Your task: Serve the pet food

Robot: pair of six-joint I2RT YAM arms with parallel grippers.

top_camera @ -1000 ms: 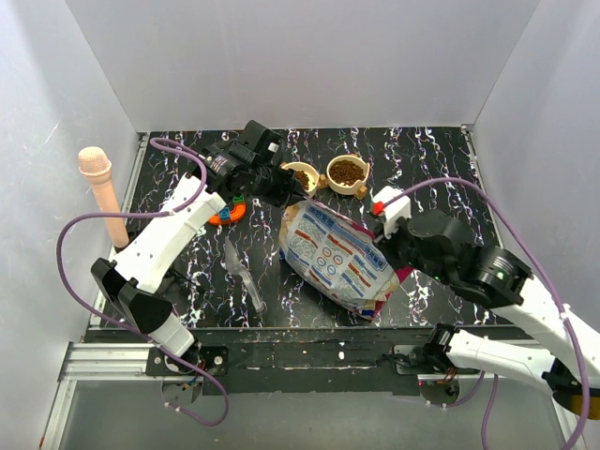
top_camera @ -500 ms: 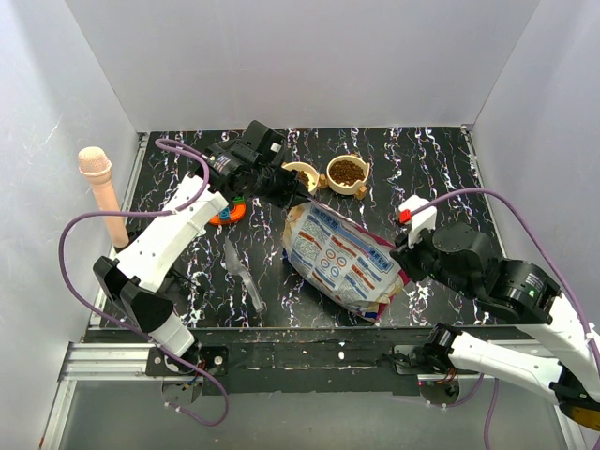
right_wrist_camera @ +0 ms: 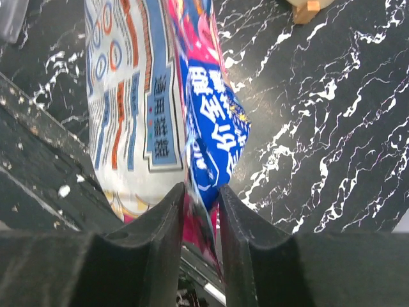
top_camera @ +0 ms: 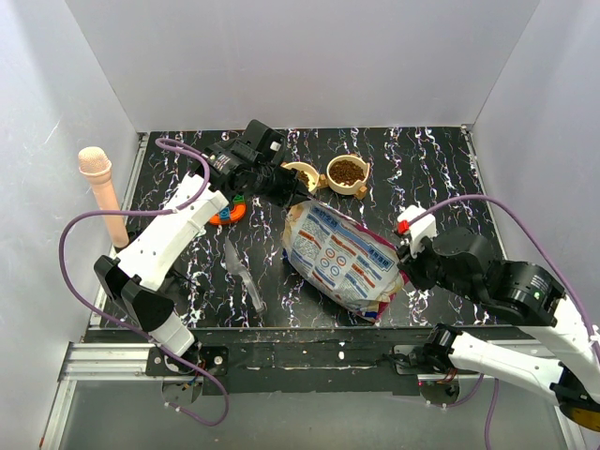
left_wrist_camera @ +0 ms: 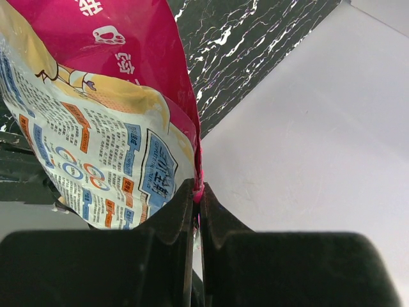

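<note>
Between the left end effector fingertips sits the pinched bag.

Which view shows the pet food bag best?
Top external: the whole pet food bag is held above the table, an arm at each end. Left wrist shows only part of it, with a corner pinched in the left tool; right wrist shows only part of it, with an edge between the fingers of the right tool.

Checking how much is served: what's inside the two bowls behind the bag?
The right bowl holds brown kibble. The left bowl is partly covered by the left arm, but some brown kibble can be seen in it.
</note>
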